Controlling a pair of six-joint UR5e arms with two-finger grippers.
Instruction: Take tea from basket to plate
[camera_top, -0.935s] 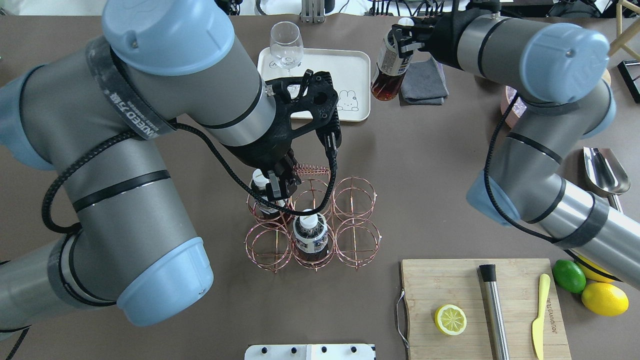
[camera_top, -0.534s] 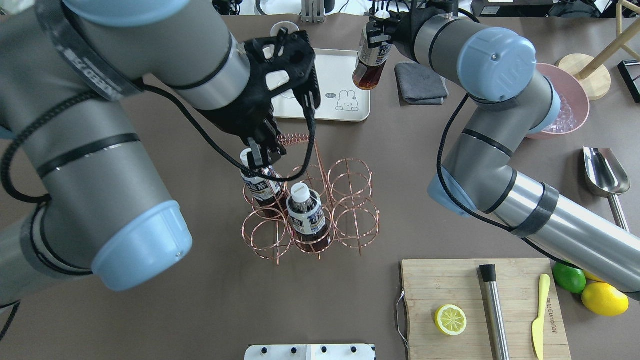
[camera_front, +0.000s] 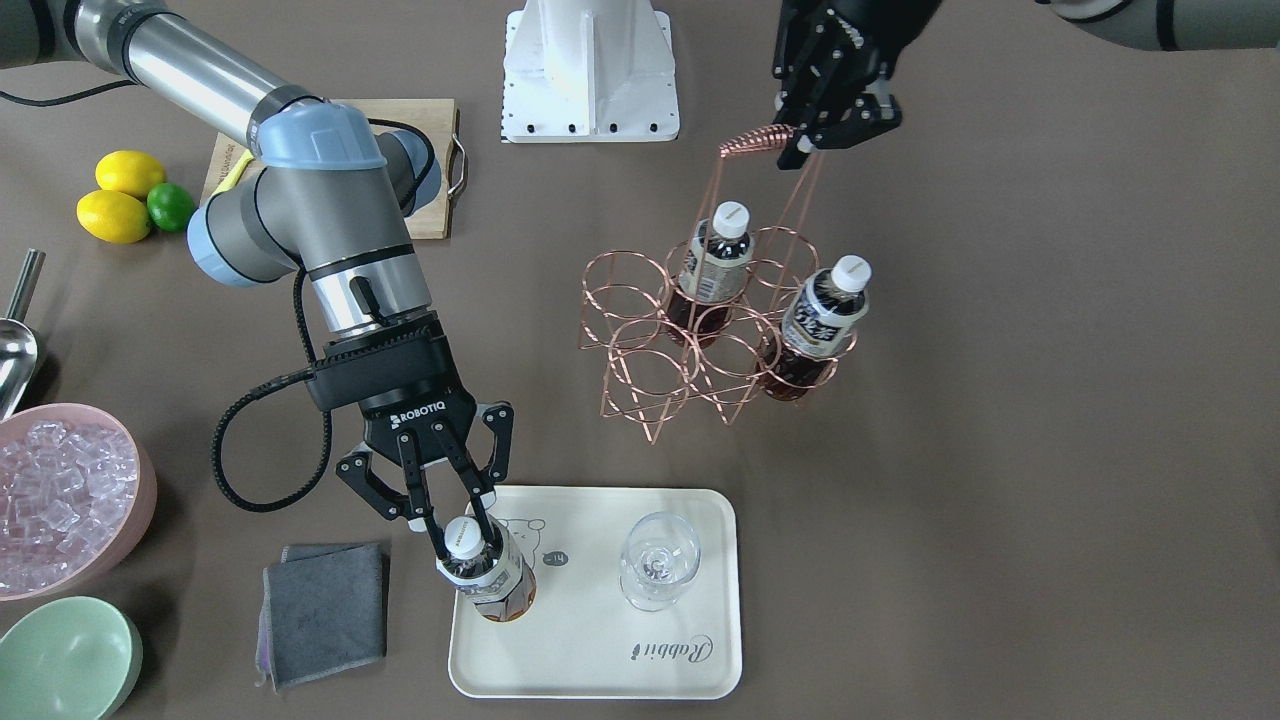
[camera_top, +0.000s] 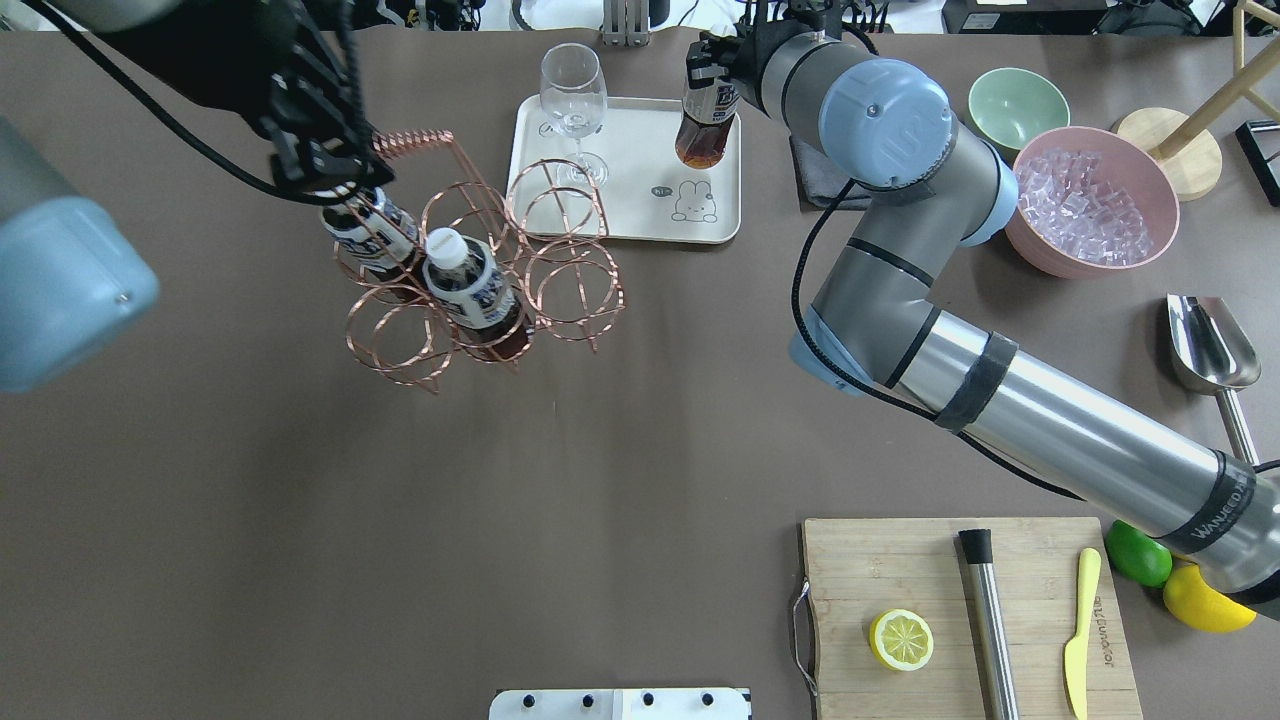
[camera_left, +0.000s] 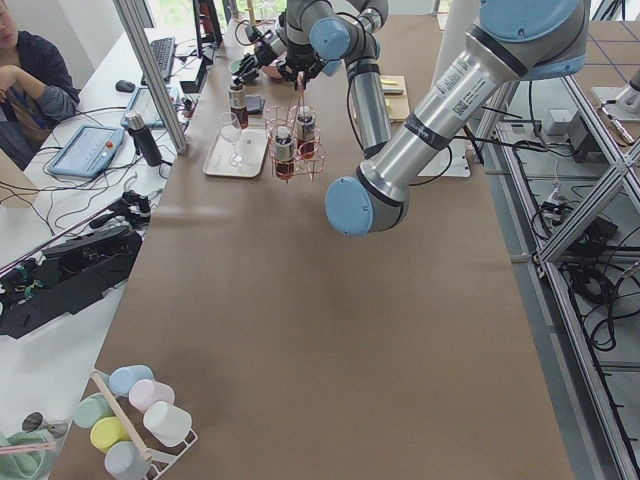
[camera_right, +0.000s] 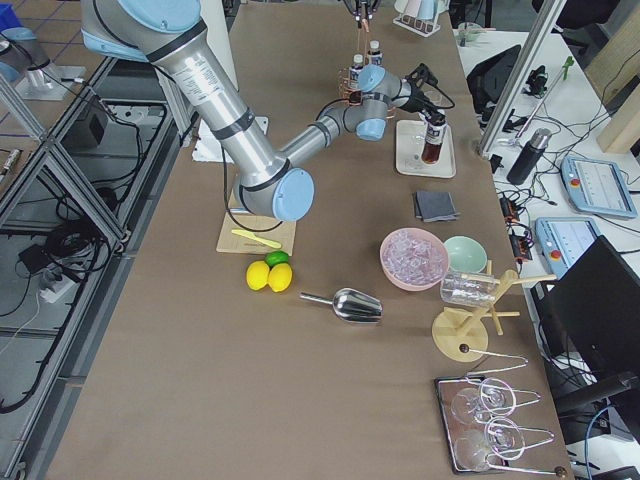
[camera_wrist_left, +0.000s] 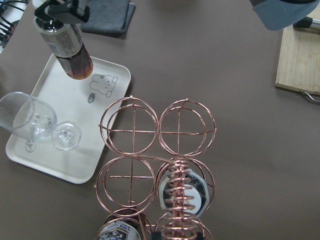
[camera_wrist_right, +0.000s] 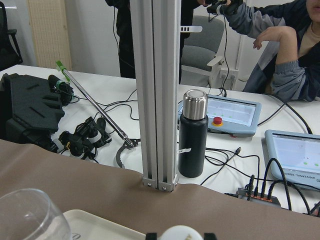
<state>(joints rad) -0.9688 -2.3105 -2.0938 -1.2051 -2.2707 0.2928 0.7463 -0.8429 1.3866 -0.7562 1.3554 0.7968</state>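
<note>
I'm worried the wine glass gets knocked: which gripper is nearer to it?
Right. The right gripper holds the tea bottle over the tray, beside the wine glass standing on it. The left gripper grips the basket by its handle, off the tray and farther away.

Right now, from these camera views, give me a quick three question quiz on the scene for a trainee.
1. True or false: the right gripper holds the tea over the wooden cutting board.
2. How many bottles stand in the basket?
3. What is the left gripper shut on? A: the basket's coiled handle. B: the metal scoop. C: the grey cloth.

Key: 1 false, the tea is at a corner of the plate. 2 two. 3 A.
</note>
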